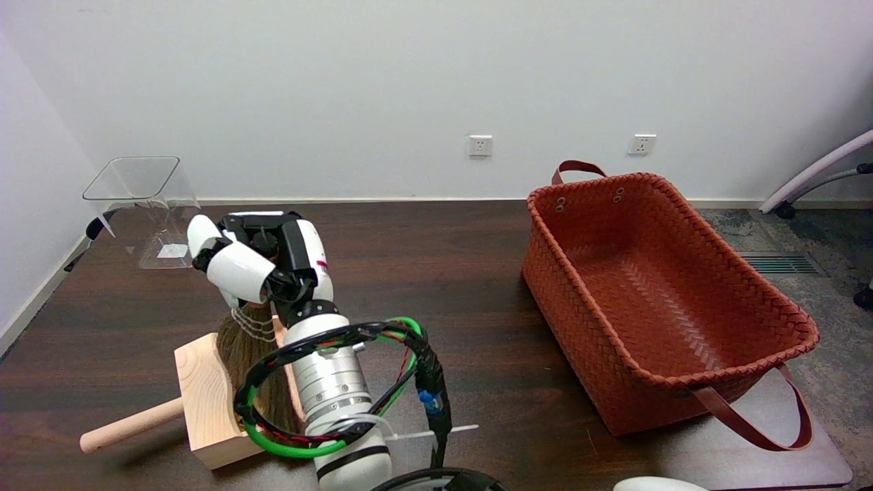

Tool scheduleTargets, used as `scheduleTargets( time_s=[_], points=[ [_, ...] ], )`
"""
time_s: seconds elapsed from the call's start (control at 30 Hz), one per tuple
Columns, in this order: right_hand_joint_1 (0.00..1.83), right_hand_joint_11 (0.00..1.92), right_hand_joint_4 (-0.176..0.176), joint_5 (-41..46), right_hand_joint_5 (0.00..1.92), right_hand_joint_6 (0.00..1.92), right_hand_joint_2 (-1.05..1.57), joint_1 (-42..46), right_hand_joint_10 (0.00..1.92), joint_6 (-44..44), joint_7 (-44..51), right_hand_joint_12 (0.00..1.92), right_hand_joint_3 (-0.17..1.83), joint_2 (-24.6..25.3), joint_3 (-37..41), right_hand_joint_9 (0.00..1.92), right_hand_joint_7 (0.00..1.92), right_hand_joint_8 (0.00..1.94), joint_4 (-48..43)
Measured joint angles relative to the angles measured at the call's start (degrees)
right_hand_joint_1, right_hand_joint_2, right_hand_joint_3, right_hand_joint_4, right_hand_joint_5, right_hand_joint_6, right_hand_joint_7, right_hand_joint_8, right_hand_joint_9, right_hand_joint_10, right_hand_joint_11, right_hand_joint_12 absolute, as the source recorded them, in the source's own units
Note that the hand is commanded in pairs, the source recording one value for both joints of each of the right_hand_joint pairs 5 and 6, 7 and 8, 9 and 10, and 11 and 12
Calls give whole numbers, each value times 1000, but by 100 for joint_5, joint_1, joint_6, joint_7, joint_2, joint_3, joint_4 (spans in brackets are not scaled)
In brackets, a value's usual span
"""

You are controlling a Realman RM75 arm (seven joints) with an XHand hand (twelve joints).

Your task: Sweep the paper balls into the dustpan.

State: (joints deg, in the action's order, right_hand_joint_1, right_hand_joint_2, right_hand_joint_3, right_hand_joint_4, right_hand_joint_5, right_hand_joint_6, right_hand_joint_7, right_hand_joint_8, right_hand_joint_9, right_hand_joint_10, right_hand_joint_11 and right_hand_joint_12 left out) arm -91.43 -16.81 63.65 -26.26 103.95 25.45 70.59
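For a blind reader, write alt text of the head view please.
The right hand grips a small brush over a wooden dustpan on a dark table. A woven orange basket stands at the right; no paper balls show.

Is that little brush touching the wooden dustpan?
Touching. In the head view the brush, held by the right robot hand, hangs with its bristles lying down inside the wooden dustpan and no gap shows.
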Motion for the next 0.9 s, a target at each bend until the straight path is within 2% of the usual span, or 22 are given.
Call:
scheduleTargets(
  time_s=[0.77,0.9],
  points=[
    [1148,1920,0,-3,1920,1920,1571,-192,1920,-334,1984,1920,905,-357,111,1920,1920,1920,965],
    [1156,1920,0,-329,1920,1920,1571,-205,1920,-326,2512,1920,918,-448,178,1920,1920,1920,1117]
  ],
)
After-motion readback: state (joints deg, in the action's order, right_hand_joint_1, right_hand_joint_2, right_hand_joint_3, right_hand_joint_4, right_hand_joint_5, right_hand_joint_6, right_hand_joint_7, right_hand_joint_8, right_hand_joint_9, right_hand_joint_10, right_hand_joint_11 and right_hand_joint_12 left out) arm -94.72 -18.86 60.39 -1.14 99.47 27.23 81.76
